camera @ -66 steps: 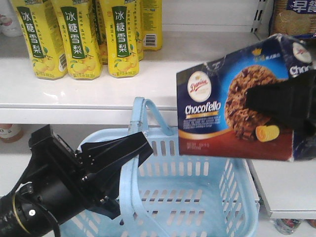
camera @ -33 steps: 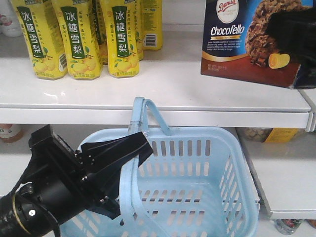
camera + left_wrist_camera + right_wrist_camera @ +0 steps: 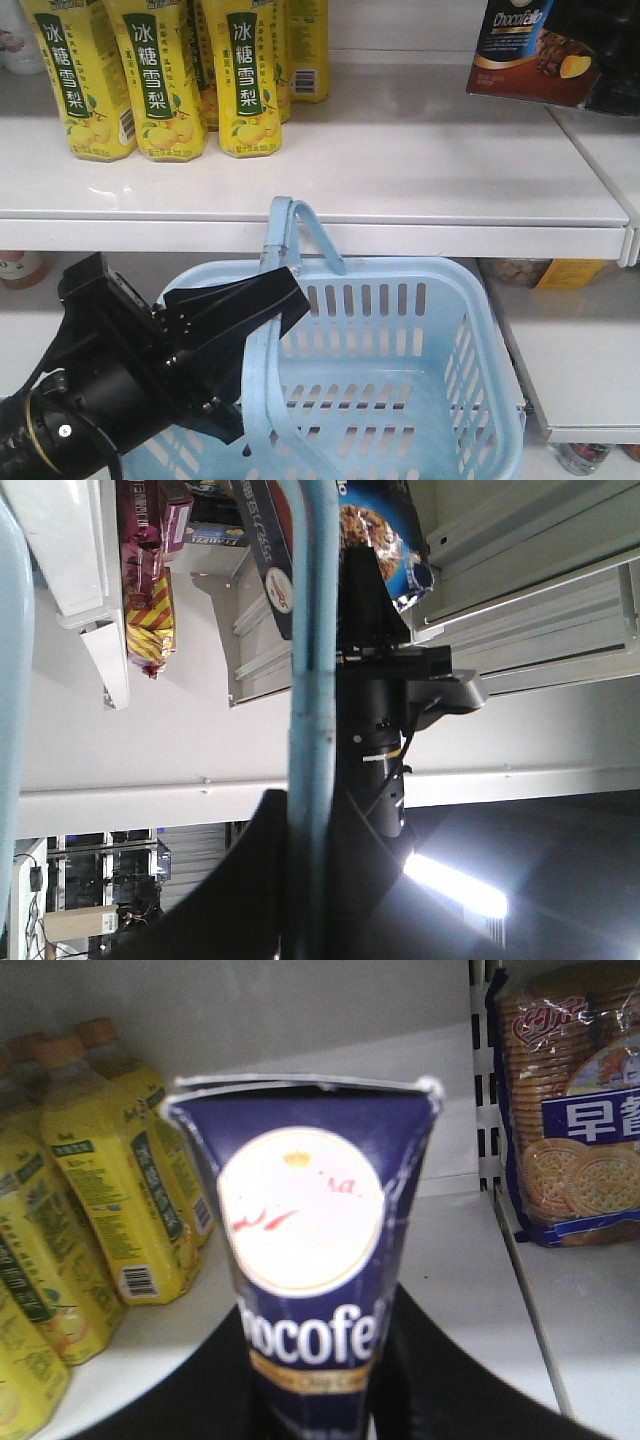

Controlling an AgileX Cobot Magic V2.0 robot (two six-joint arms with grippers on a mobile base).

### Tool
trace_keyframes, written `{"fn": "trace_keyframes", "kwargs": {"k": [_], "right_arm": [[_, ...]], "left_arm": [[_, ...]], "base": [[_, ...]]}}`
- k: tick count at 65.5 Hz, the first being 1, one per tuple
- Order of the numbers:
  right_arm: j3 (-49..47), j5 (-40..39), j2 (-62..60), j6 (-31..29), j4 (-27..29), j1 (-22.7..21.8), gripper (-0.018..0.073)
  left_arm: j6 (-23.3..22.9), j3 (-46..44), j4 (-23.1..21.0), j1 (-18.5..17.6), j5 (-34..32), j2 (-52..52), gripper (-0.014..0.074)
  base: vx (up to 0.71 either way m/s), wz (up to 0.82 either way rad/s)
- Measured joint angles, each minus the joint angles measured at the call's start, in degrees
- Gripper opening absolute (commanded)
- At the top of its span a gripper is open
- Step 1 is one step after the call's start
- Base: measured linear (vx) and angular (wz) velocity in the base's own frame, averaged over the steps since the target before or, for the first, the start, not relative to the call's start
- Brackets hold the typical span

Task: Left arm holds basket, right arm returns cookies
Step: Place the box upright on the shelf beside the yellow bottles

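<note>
Cookies (image 3: 312,1290) – navy box, white oval logo, pinched in right fingers (image 3: 400,1360), left fingers (image 3: 262,300) clamp basket (image 3: 400,400) handle.

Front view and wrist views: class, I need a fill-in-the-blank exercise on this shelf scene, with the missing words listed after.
1. The left gripper is shut on a handle of the light ____ basket.
2. The cookies box is held by the ____ gripper.
3. The bottles on the white shelf are ____ in colour.
4. The basket holds ____ items.

Missing words: blue; right; yellow; no
</note>
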Motion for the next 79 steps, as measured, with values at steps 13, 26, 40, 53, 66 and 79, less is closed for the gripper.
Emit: {"fn": "trace_keyframes", "kwargs": {"k": [13, 26, 40, 53, 66, 79], "right_arm": [[0.07, -3.08, 5.56, 0.00, -0.98, -1.95, -0.0006], [0.07, -5.76, 10.97, 0.00, -1.88, -2.16, -0.0006], [-0.11, -8.33, 14.86, 0.00, -2.71, -2.46, -0.0006], [-0.11, -8.70, 17.27, 0.00, -2.94, -2.53, -0.0006], [-0.11, -9.33, 17.41, -0.22, -3.12, -2.64, 0.0022], [-0.11, -9.77, 17.43, -0.35, -3.12, -2.64, 0.0182]], "left_arm": [[0.00, 0.00, 0.00, 0.00, 0.00, 0.00, 0.0000], [0.00, 0.00, 0.00, 0.00, 0.00, 0.00, 0.0000], [0.00, 0.00, 0.00, 0.00, 0.00, 0.00, 0.0000], [0.00, 0.00, 0.00, 0.00, 0.00, 0.00, 0.0000], [0.00, 0.00, 0.00, 0.00, 0.00, 0.00, 0.0000], [0.00, 0.00, 0.00, 0.00, 0.00, 0.00, 0.0000]], "base": [[0.00, 0.00], [0.00, 0.00], [0.00, 0.00], [0.00, 0.00], [0.00, 0.00], [0.00, 0.00]]}}
